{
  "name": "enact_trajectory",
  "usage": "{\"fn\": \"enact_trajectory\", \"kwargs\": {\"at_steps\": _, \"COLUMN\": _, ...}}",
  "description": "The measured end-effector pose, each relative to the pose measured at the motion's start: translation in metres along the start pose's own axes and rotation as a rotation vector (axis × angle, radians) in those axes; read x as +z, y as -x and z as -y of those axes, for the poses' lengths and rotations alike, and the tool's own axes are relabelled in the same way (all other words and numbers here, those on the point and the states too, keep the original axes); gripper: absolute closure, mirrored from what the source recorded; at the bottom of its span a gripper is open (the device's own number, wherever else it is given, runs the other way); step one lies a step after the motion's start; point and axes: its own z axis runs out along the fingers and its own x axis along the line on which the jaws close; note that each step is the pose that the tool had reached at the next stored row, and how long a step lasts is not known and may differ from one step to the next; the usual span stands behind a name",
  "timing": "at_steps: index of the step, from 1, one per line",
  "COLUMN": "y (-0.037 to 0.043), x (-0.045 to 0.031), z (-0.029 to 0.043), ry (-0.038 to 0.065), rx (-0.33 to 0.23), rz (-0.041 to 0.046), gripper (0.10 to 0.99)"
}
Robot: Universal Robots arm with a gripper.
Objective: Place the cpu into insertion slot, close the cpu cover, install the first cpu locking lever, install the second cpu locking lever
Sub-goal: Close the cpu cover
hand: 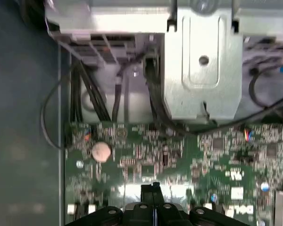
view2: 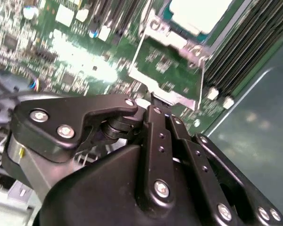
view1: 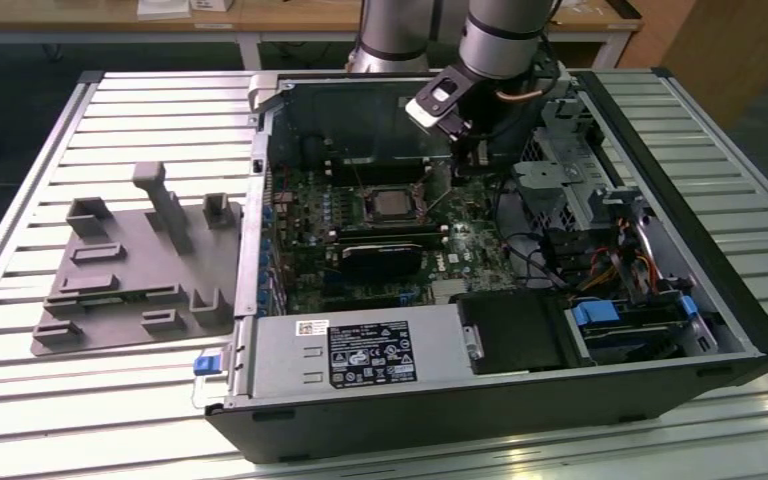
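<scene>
Black jointed gripper point(view2: 150, 104), fingers pinched together; hovers just beside thin grey windowed cpu cover point(view2: 181, 97); silvery square cpu point(view1: 387, 205) lower-left of it, exterior view.

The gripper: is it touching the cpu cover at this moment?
Cannot tell. In the second wrist view the gripper overlaps the near edge of the cpu cover, yet neither contact nor gap shows plainly.

Motherboard point(view1: 357, 250) green, speckled with small silver and black parts. Cpu point(view2: 198, 14) pale silvery-grey. Fingers point(view2: 156, 141) matte black, silver screws. Surface point(view1: 131, 110) pale grey, ribbed stripes. Fixture tray point(view1: 117, 280) plain grey. Case point(view1: 491, 410) black.
</scene>
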Motion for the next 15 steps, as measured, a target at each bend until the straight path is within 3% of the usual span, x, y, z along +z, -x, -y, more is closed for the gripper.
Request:
{"fn": "enact_trajectory", "kwargs": {"at_steps": 3, "y": 0.0000, "x": 0.0002, "z": -0.0011, "ry": -0.055, "rx": 0.000, "rz": 0.0007, "gripper": 0.984}}
{"fn": "enact_trajectory", "kwargs": {"at_steps": 4, "y": 0.0000, "x": 0.0002, "z": -0.0011, "ry": -0.061, "rx": 0.000, "rz": 0.0008, "gripper": 0.984}}
{"fn": "enact_trajectory", "kwargs": {"at_steps": 10, "y": -0.0001, "x": 0.0003, "z": -0.0001, "ry": -0.061, "rx": 0.000, "rz": 0.0007, "gripper": 0.984}}
{"fn": "enact_trajectory", "kwargs": {"at_steps": 15, "y": 0.0002, "x": 0.0012, "z": 0.0137, "ry": -0.057, "rx": 0.000, "rz": 0.0006, "gripper": 0.984}}
